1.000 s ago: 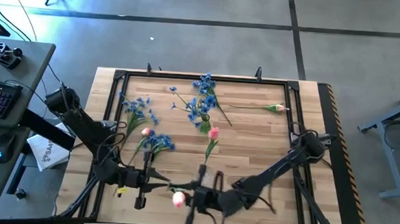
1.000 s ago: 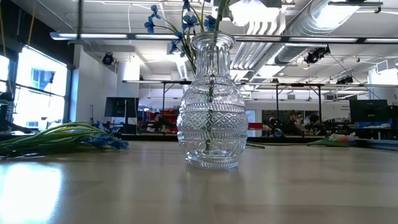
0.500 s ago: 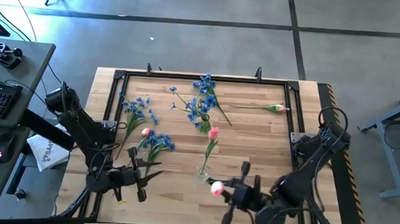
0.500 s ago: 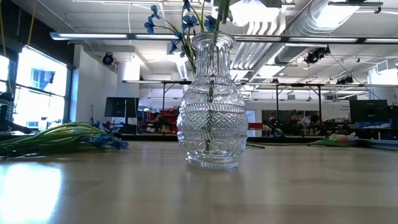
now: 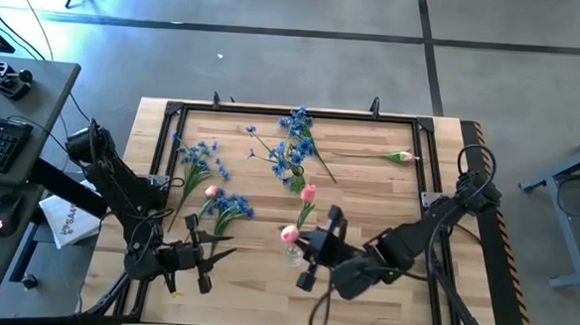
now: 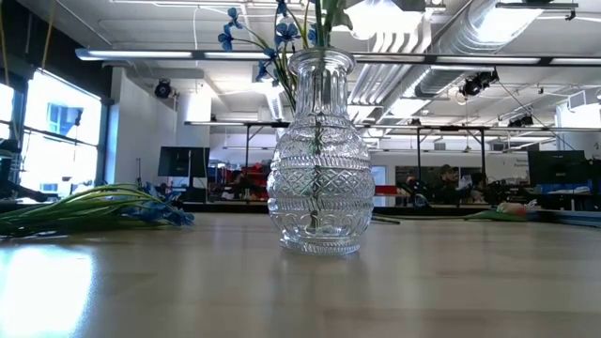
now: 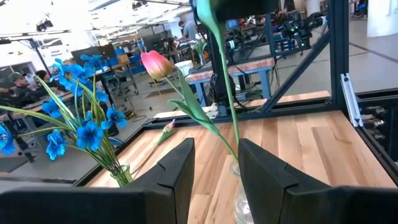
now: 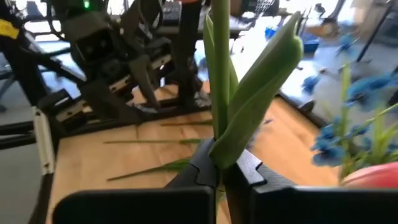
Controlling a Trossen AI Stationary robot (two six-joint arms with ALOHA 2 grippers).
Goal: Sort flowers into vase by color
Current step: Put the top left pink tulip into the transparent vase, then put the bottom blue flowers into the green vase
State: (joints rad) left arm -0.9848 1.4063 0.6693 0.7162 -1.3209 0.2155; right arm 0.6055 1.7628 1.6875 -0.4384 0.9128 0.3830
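Spanning the room's middle, a wooden table point(image 5: 367, 201) carries a clear vase point(image 6: 316, 155) with blue sprays point(image 5: 293, 143). Right gripper point(image 5: 309, 245) clamps a pink tulip point(image 5: 289, 233) by its stem, upright over a second small vase point(image 5: 294, 253) near the front edge. Left gripper point(image 5: 200, 260) waits front-left, fingers parted, holding nothing. More blue sprays point(image 5: 199, 158) lie left.

Your wooden worktop point(image 5: 367, 201), edged by a black frame point(image 5: 273, 112), carries two glass vases: one with blue blossoms point(image 5: 291, 173) mid-table, one point(image 5: 293, 252) nearer the front. Lying flat on it: two blue sprays point(image 5: 199, 158) point(image 5: 230, 207), a pink tulip point(image 5: 209, 193) at left and another point(image 5: 398, 157) at right.
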